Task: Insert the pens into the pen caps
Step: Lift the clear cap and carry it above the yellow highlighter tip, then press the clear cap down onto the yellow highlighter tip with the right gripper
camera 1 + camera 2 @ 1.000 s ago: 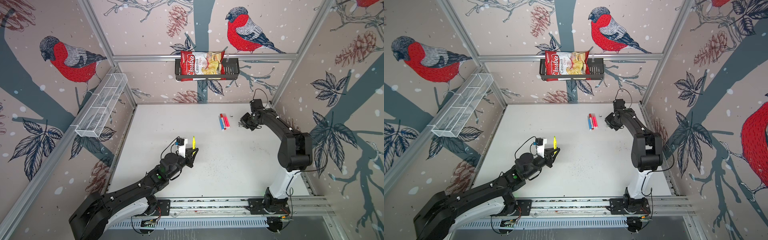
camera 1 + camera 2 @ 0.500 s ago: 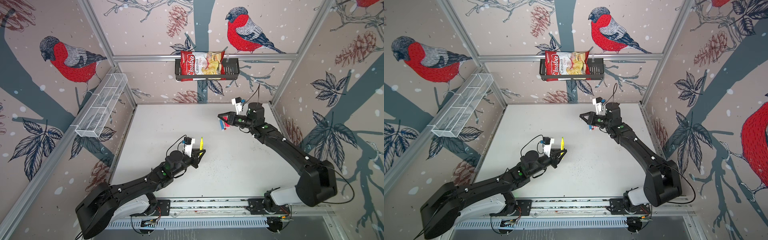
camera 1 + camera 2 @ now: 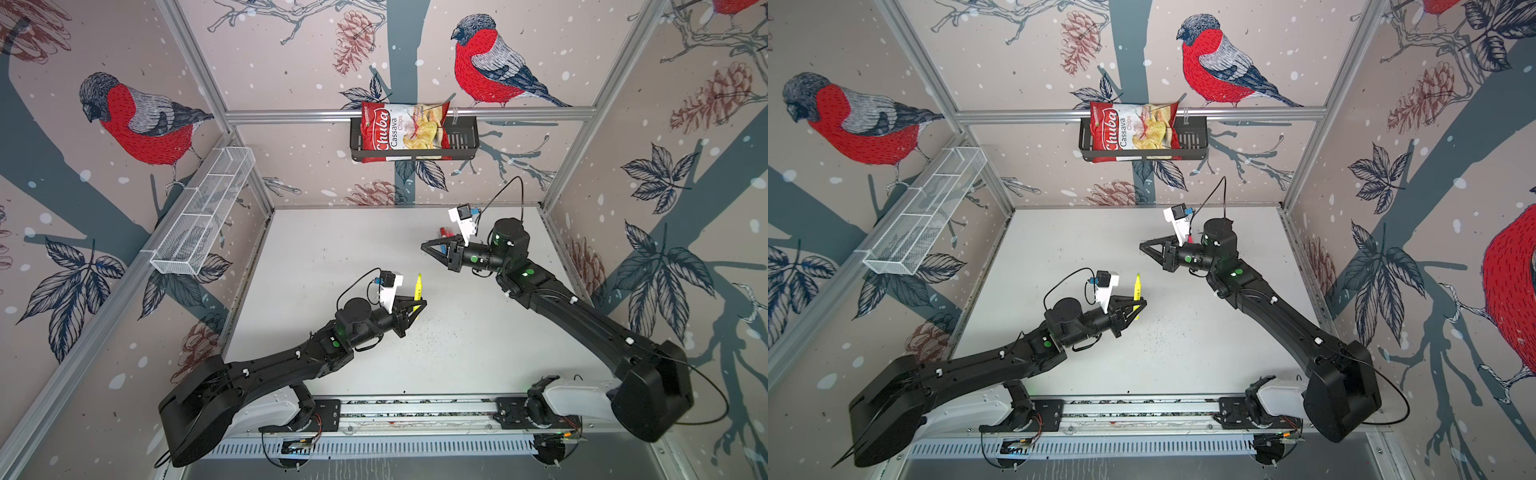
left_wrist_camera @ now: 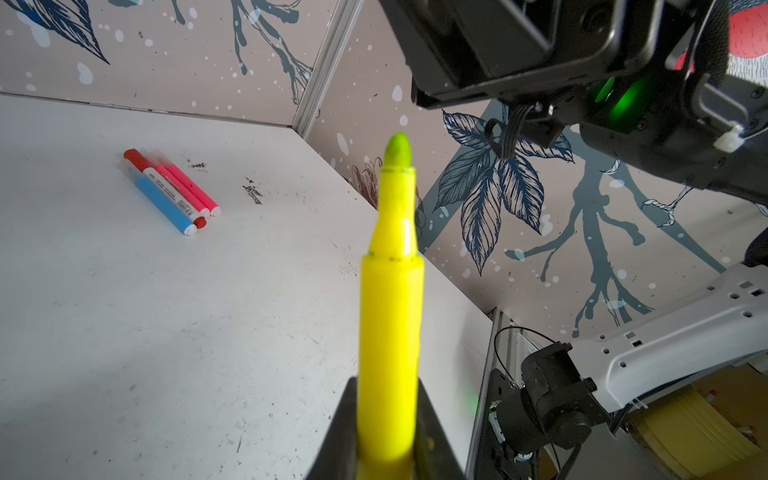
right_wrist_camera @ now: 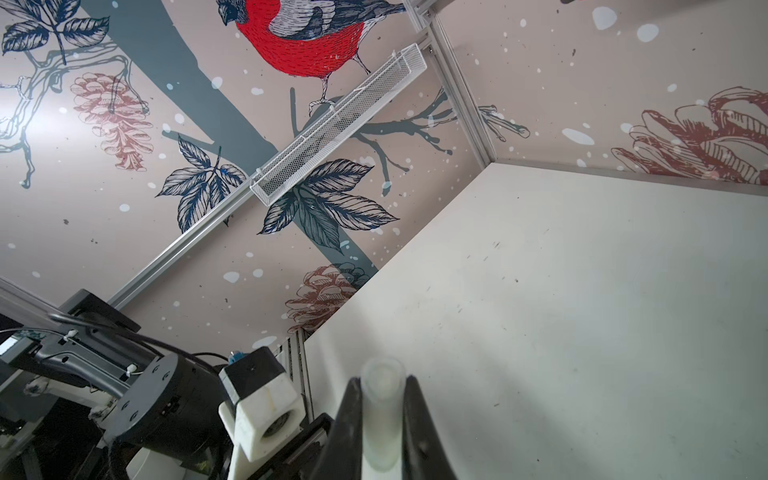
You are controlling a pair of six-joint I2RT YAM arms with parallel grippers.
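Pens (image 4: pixel 168 190) and cap (image 5: pixel 380 409), listed with setting. White table (image 3: pixel 478 353) — scuffed, speckled. Left gripper (image 3: pixel 420 304): raised over mid-table, fingers clamped on yellow pen (image 4: pixel 390 316), uncapped, bare tip outward. Right gripper (image 3: pixel 428 248): raised near the middle, toward the back, fingers pinched shut on the clear cap, mouth facing outward. Blue pen (image 4: pixel 162 201), white-and-red pen (image 4: pixel 166 187), pink pen (image 4: pixel 189 187) — lying side by side, touching, near the back right corner, partly hidden behind that gripper in both top views.

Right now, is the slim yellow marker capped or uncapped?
Uncapped: the yellow marker shows its bare pointed tip; the translucent clear cap sits apart in the right fingers.
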